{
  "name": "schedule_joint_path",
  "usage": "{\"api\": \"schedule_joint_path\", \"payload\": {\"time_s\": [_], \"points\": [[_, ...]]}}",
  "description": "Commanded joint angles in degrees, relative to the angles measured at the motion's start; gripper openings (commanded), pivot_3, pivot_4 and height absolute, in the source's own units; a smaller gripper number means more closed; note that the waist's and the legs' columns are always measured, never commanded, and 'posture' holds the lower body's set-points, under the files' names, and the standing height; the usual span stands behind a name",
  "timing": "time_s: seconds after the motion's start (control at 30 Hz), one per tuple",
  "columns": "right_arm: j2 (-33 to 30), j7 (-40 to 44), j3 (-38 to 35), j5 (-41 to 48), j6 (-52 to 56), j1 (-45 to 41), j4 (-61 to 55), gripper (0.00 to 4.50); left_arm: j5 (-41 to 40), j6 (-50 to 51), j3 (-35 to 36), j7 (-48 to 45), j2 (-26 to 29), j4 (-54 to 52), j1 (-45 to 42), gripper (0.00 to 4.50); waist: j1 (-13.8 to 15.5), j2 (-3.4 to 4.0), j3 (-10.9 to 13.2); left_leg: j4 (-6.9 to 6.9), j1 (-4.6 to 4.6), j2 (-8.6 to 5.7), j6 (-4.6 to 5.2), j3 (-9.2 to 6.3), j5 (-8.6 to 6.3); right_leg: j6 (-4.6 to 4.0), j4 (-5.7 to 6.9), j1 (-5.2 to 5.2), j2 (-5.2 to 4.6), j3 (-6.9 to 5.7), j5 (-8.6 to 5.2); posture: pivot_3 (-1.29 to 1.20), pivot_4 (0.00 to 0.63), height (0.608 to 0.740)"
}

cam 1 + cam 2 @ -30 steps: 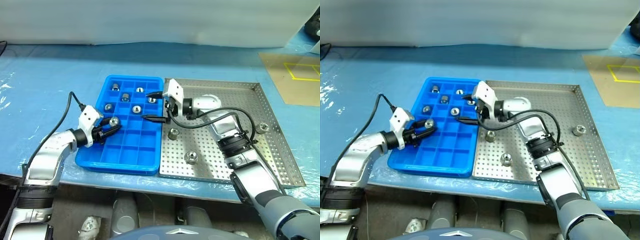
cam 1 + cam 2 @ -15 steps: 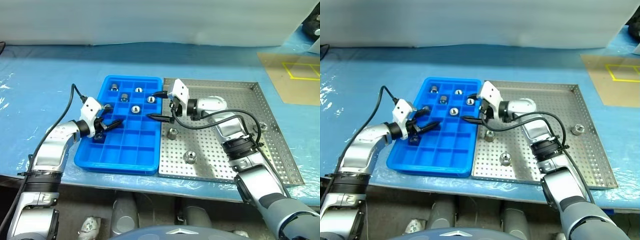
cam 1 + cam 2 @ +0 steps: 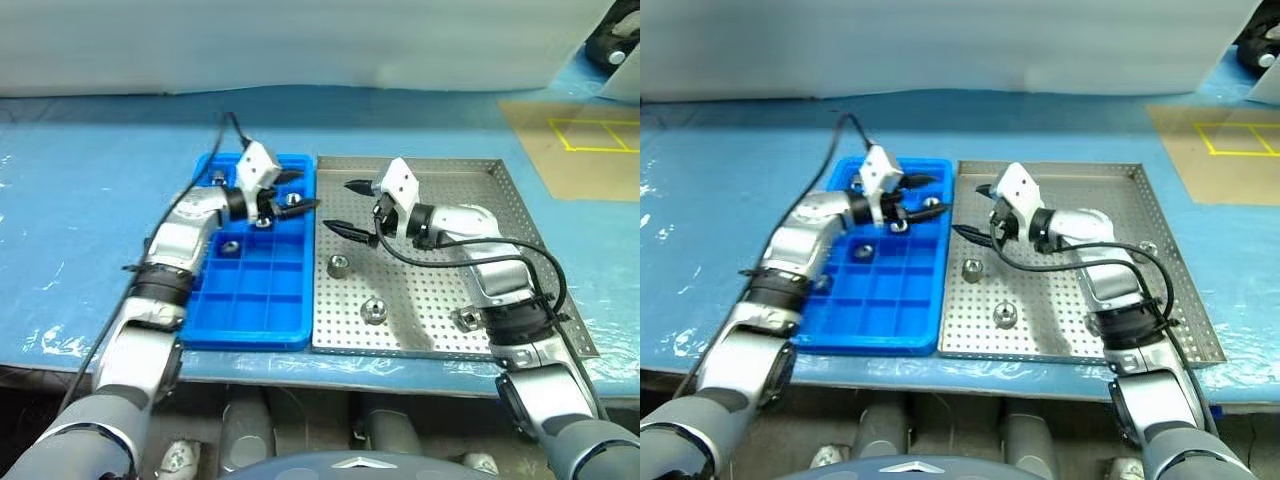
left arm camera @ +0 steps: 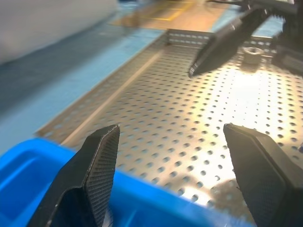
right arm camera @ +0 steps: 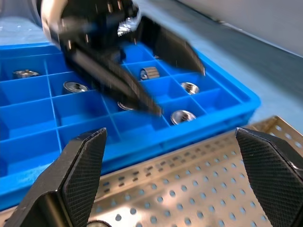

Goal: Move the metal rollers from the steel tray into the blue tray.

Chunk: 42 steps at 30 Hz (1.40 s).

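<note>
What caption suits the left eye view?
Both grippers, left and right, open over the blue tray and steel tray; four rollers remain.

The blue tray (image 3: pixel 250 310) lies on the table (image 3: pixel 80 250), with the steel tray (image 3: pixel 440 325) just beside it on the right, their long edges touching or nearly so. Several metal rollers (image 5: pixel 182 116) sit in the far compartments of the blue tray, and one (image 3: pixel 231 245) in a compartment at mid-depth on its left. On the steel tray, one roller (image 3: pixel 339 265) lies near its left edge, another (image 3: pixel 374 310) nearer and further right, a third (image 3: pixel 466 319) toward the near right, and a fourth farther back on the right.
</note>
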Motion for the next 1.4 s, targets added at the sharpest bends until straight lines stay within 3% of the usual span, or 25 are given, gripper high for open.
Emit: {"api": "schedule_joint_path", "payload": {"time_s": [0.03,0.3,0.67,0.97,1.13,1.4], "points": [[-3.5,-3.1,-5.1,1.8,5.0,4.7,-10.9,4.50,1.1,-5.3,-2.1,-5.3,-2.5,6.8,-4.7,3.68,-1.0,0.00,0.0,-0.01,0.01,0.00,0.02,0.00,-0.01,0.00,-0.01,0.01,0.00,0.01,0.00,-0.41,0.150,0.740],[-8.6,-10.4,-16.1,3.9,16.3,18.8,-28.5,4.50,3.5,-13.8,-3.8,-12.4,-12.1,23.5,-13.5,3.68,-3.2,0.00,0.0,0.13,0.15,-0.08,0.36,0.25,-0.21,-0.04,-0.28,0.21,0.00,0.46,-0.02,-0.65,0.150,0.740],[-9.6,-17.0,-26.0,6.7,27.3,31.1,-44.1,4.50,10.7,-23.6,-5.4,-15.4,-21.0,39.7,-19.6,3.68,-10.4,0.05,0.0,0.39,0.44,-0.40,1.29,0.70,-0.78,0.39,-0.99,0.57,-0.06,1.11,0.22,-0.85,0.150,0.740],[-10.1,-18.1,-33.5,11.4,34.5,37.4,-52.9,4.50,12.7,-27.4,-4.5,-15.2,-24.7,41.3,-18.3,3.68,-15.5,0.06,0.0,0.59,0.13,-0.85,1.80,0.66,-1.08,0.51,-1.28,0.62,-0.47,1.07,0.14,-0.89,0.150,0.740],[-9.7,-19.9,-32.6,14.0,37.6,36.0,-54.2,4.50,11.7,-28.2,-3.4,-16.8,-23.9,39.2,-16.1,3.68,-18.2,0.06,0.0,0.73,0.13,-1.01,1.91,0.62,-1.15,0.96,-1.32,0.71,-0.56,0.83,-0.12,-0.85,0.150,0.740],[-11.0,-19.9,-28.6,16.2,37.2,32.0,-50.2,4.50,7.2,-23.3,0.7,-16.3,-20.7,31.0,-12.5,3.68,-19.3,0.07,0.0,0.78,0.08,-1.06,1.91,0.42,-1.15,0.77,-1.32,0.78,-0.57,0.74,0.02,-0.75,0.150,0.740]]}}
